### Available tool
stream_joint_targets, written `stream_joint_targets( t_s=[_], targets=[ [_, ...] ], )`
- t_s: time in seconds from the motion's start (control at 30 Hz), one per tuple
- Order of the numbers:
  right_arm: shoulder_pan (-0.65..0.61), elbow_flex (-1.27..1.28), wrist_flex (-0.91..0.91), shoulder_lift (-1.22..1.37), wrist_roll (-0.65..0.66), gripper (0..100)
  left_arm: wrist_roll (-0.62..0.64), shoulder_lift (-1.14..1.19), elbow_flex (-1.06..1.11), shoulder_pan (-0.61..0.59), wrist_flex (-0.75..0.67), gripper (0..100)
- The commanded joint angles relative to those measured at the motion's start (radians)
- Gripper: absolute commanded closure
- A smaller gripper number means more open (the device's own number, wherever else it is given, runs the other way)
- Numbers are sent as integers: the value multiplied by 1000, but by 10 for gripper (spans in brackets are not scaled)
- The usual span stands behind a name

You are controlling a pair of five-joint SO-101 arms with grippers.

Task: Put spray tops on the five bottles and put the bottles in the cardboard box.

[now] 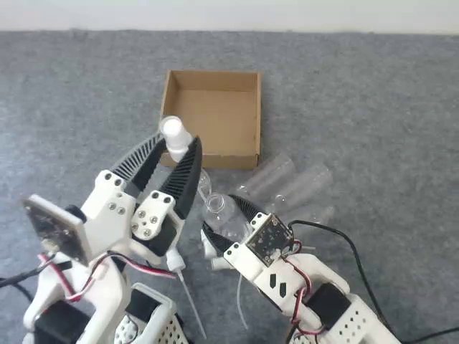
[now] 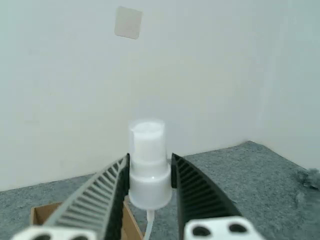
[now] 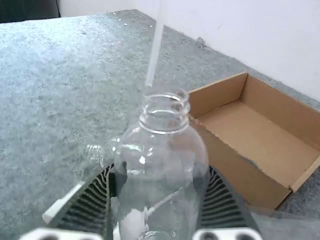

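My left gripper is shut on a white spray top, held up in front of the box's near wall. In the left wrist view the spray top stands upright between the fingers, its thin tube hanging below. My right gripper is shut on a clear bottle, held upright with its neck open. In the right wrist view the bottle sits between the gripper's ribbed fingers, and the tube hangs just above its neck. The cardboard box holds nothing.
More clear bottles lie on the grey carpet to the right of the box's front. Loose spray tops with long tubes lie between the two arm bases. One more bottle lies beside the right gripper.
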Motion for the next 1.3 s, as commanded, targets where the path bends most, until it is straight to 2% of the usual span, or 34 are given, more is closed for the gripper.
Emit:
stream_joint_targets(
  t_s=[0.0, 0.83, 0.97, 1.27],
  targets=[
    [-25, -18, 41, -18, 14, 958, -18, -3, 10, 52, -29, 987],
    [-21, -15, 42, -8, 60, 958, -20, -17, -13, 60, -28, 987],
    [-19, 2, 42, -18, 60, 958, -92, -69, -38, 54, -6, 987],
    [-18, 5, 42, -18, 60, 958, -98, -95, -1, 60, 2, 987]
  ],
)
